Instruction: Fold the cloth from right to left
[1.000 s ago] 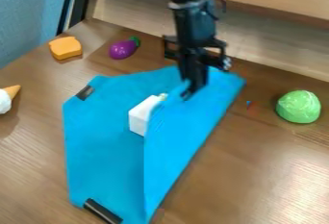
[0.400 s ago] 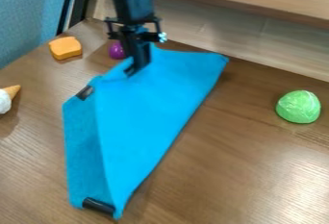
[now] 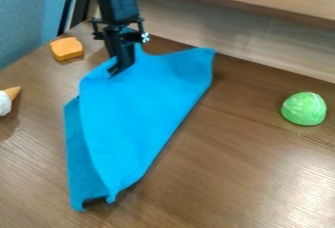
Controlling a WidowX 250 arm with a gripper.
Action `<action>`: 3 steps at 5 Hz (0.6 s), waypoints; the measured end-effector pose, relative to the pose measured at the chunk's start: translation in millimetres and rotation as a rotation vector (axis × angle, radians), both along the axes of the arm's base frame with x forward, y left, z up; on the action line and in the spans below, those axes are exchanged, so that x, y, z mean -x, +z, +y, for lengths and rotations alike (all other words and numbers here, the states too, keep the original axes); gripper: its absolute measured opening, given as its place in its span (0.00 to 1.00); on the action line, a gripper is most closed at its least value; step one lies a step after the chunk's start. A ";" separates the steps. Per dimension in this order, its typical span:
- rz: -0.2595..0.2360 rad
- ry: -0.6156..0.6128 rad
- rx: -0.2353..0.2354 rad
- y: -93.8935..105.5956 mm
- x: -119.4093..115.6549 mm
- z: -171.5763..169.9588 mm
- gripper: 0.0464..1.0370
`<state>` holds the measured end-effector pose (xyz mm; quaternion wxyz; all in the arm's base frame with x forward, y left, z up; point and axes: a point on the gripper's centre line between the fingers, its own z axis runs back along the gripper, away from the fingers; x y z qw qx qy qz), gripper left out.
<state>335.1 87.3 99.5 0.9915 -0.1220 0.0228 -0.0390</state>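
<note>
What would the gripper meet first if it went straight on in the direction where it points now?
The gripper points down, so it would first meet the blue cloth below its tips, then probably the table. The gap is hard to judge from this view.

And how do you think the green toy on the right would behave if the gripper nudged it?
The green toy would probably rock or roll a little, given its rounded top. Its smooth-looking surface suggests it might also slip under a push.
</note>
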 end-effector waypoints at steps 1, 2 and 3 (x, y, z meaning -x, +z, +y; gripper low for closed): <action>0.028 0.022 -0.005 -8.2 6.3 10.3 0.20; 0.081 0.037 -0.005 -26.8 17.4 9.1 0.45; 0.099 0.053 -0.007 -33.2 22.0 7.1 0.76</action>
